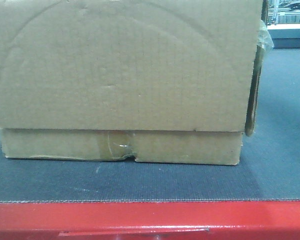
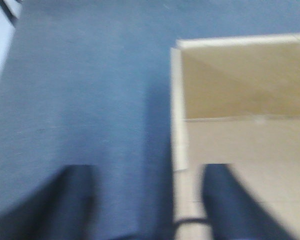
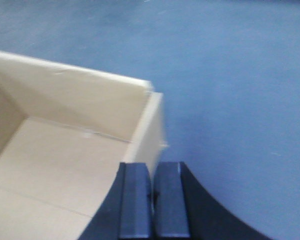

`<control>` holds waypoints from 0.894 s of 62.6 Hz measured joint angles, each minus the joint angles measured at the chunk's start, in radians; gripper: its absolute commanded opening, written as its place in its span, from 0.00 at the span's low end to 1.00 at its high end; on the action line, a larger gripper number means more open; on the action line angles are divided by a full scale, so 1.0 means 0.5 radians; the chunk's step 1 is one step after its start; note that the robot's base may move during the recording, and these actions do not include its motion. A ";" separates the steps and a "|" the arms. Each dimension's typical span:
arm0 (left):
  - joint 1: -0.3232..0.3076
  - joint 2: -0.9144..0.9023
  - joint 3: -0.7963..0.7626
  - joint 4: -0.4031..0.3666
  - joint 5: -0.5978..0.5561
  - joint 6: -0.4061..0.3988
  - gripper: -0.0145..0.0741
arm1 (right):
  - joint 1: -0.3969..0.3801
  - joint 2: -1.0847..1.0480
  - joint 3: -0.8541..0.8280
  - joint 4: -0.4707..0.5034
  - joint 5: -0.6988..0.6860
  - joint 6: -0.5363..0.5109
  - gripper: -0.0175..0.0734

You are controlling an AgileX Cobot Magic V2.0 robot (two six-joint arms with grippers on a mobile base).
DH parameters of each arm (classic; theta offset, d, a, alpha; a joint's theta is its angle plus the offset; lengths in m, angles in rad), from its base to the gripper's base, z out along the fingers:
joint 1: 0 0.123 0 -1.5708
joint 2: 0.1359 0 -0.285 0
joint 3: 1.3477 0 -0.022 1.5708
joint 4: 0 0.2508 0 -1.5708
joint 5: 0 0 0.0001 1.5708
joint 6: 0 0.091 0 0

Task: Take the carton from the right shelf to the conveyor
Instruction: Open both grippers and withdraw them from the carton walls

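The carton (image 1: 120,70), a big brown cardboard box with a taped, torn lower strip, sits on the conveyor belt (image 1: 140,182) just behind the red front edge (image 1: 150,217). Seen from the left wrist, my left gripper (image 2: 150,200) is open. Its fingers straddle the carton's left wall (image 2: 179,115), one over the belt (image 2: 80,100) and one inside the box. In the right wrist view my right gripper (image 3: 152,192) is shut on the carton's right wall (image 3: 152,125) near its far corner. The carton (image 3: 50,160) is open-topped and bare inside. The right shelf is out of view.
Belt (image 3: 230,90) stretches to the right of the carton and beyond it. A pale structure (image 1: 289,35) stands past the belt at the far right. A light floor strip with dark bars (image 2: 0,40) lies at the belt's left.
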 measured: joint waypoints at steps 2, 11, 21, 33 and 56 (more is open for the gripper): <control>0.040 -0.048 0.043 -0.036 -0.019 0.021 0.21 | -0.017 -0.040 0.042 -0.025 0.000 0.000 0.13; 0.227 -0.223 0.286 -0.129 -0.141 0.084 0.17 | -0.043 -0.195 0.300 -0.116 -0.054 0.000 0.13; 0.338 -0.430 0.711 -0.155 -0.331 0.098 0.17 | -0.043 -0.398 0.776 -0.124 -0.272 0.000 0.13; 0.360 -0.769 1.351 -0.191 -0.758 0.102 0.17 | -0.043 -0.708 1.416 -0.128 -0.633 0.000 0.13; 0.360 -1.622 2.247 -0.235 -1.328 0.102 0.17 | -0.043 -1.472 2.271 -0.136 -1.088 -0.004 0.13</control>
